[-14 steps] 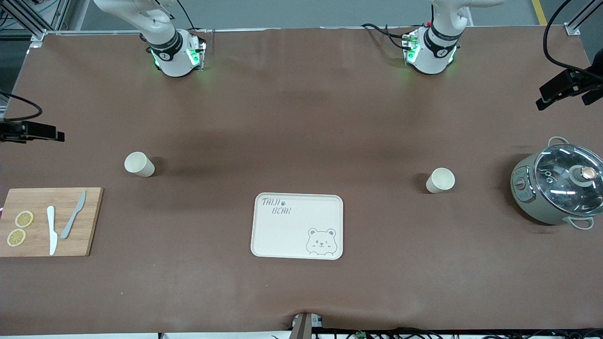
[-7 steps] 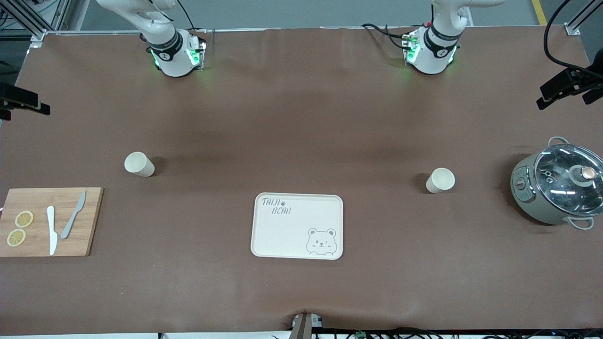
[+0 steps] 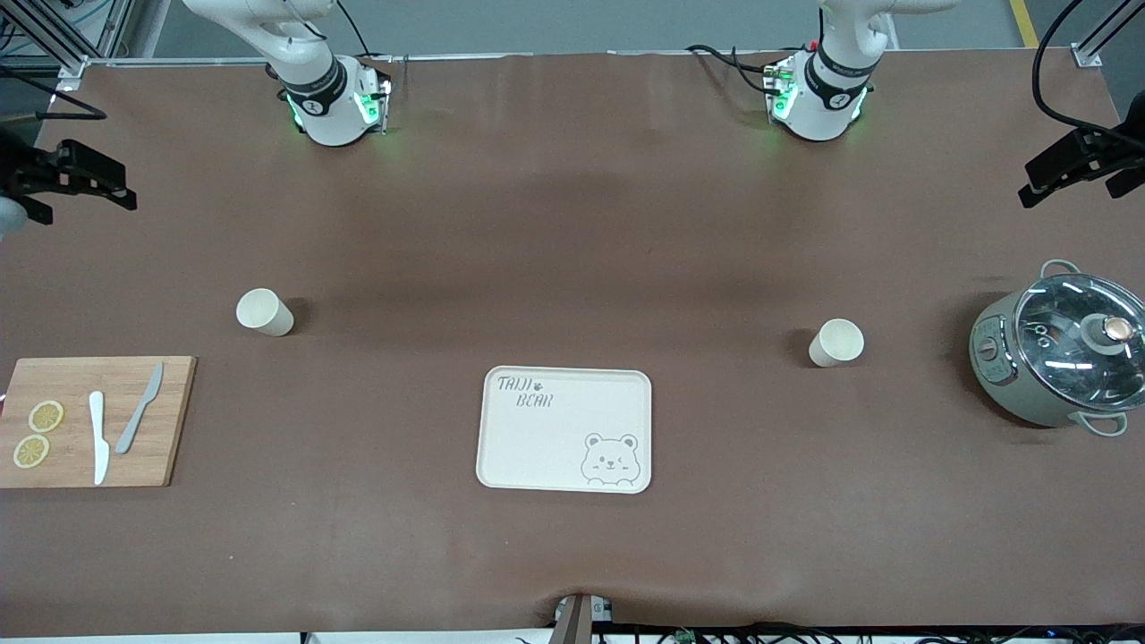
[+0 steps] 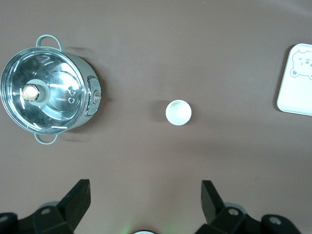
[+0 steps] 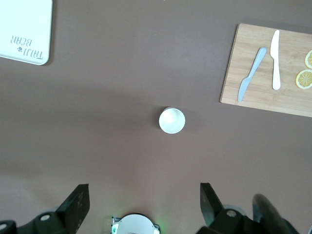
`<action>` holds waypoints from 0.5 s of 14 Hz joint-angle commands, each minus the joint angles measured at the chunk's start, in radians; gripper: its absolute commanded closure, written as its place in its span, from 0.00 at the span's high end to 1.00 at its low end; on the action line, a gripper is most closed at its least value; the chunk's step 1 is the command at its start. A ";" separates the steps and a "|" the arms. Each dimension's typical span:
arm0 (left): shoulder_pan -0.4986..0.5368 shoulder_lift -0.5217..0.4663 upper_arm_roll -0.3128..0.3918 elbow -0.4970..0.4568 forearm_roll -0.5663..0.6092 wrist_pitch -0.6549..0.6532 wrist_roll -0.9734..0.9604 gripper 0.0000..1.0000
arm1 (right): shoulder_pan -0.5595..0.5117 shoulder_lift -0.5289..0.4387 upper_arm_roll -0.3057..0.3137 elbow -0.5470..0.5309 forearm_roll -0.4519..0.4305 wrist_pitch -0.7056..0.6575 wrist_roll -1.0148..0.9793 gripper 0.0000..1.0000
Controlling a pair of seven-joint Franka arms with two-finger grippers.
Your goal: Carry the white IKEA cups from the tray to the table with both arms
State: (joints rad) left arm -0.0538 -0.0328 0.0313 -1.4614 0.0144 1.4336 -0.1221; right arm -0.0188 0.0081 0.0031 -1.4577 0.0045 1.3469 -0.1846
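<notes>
**Both Cups Standing on the Cloth, Tray Sitting Bare**

While the tray [image 3: 564, 429] is lying empty near the front camera's edge of the table [image 3: 572, 224], the two white IKEA cups are standing upright on the brown cloth, well apart from it: one cup [image 3: 264, 312] toward the right arm's end, the other cup [image 3: 836, 343] toward the left arm's end. Judging by that layout, the moving step is looking finished, and nothing more is being called for than the arms parking clear.

Neither arm is carrying anything. The left gripper [image 4: 144, 207] is hanging high over the cloth at its own end of the table, fingers spread wide, looking down on its cup [image 4: 178, 112] with the lidded pot [image 4: 48, 97] to one side. The right gripper [image 5: 141, 207] is likewise hovering high at its end, fingers spread wide and empty, above its cup [image 5: 171, 120], with the wooden cutting board [image 5: 267, 68] in sight.

From the front, both grippers are being cut off at the frame's side edges, so only dark fragments are showing. Each wrist view is catching just a corner of the tray. Whether the cups are holding anything is hard to make out; their insides are reading plain white.
</notes>
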 commanded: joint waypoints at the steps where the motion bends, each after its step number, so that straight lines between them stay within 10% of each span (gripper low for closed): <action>1: 0.009 -0.024 -0.011 -0.016 -0.002 0.004 0.015 1.00 | -0.030 -0.071 -0.027 -0.101 0.039 0.032 0.005 1.00; 7: 0.006 -0.021 -0.011 -0.017 -0.002 0.004 0.015 1.00 | -0.018 -0.073 -0.046 -0.093 0.066 0.012 0.010 1.00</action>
State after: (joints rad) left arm -0.0541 -0.0329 0.0284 -1.4617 0.0145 1.4336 -0.1221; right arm -0.0329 -0.0382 -0.0541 -1.5246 0.0629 1.3557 -0.1839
